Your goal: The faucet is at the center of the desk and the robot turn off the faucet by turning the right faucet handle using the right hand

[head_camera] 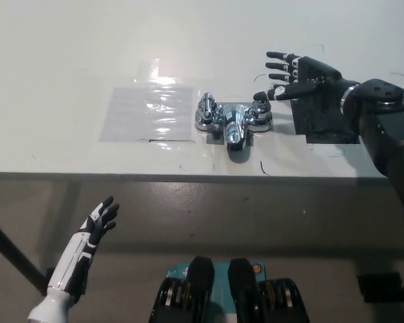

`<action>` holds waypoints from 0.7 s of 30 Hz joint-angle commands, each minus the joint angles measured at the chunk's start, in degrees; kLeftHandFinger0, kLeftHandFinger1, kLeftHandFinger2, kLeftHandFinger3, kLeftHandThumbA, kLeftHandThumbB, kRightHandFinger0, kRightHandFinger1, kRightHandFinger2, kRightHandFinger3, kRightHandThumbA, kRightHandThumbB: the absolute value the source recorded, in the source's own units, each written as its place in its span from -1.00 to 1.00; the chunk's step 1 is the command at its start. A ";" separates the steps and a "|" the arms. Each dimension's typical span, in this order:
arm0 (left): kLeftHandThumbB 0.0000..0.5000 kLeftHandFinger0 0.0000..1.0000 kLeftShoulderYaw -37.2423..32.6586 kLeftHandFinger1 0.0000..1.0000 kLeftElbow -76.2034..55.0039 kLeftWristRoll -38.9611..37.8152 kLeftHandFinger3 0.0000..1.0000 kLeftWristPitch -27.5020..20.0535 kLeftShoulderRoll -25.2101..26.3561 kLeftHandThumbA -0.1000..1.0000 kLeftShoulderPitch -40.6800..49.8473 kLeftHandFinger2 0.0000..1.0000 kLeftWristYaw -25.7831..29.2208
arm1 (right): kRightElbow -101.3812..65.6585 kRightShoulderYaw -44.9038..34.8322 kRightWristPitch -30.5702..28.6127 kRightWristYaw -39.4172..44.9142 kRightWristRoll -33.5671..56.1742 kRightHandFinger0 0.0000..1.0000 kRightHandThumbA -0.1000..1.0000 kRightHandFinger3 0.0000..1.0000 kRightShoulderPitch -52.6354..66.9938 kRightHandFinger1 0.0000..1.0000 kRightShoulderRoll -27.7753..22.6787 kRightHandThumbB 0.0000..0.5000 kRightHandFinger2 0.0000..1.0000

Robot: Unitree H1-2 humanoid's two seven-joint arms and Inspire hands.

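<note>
white left hand [94,229] hangs below the surface [67,54] edge, fingers spread, holding nothing. chrome faucet [232,120] sits mid-surface; the black right hand [303,75], fingers spread, touches the right faucet handle [261,106], not grasping.

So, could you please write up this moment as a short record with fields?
surface: white desk
faucet: chrome faucet at the desk's centre, spout toward the robot
right faucet handle: right faucet handle, its lever mostly hidden by the thumb
right robot hand: right robot hand, black, open, fingers spread, thumb at the handle
left robot hand: left robot hand, white, open, resting below the desk edge
clear sheet: clear sheet, beside the faucet
dark patch: dark patch, under the right wrist
</note>
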 commanded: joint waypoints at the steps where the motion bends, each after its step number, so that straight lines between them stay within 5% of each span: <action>1: 0.80 1.00 -0.16 1.00 -1.49 1.26 1.00 -1.31 1.03 1.00 -1.03 1.00 -0.44 | 0.31 -0.97 -1.04 1.68 0.42 1.00 1.00 1.00 -1.91 1.00 1.03 0.96 1.00; 21: 0.73 1.00 0.05 1.00 -0.82 1.01 1.00 -1.97 1.09 1.00 -1.67 1.00 -0.61 | -1.09 -1.23 -3.51 6.40 0.89 1.00 1.00 1.00 1.87 1.00 4.64 0.95 1.00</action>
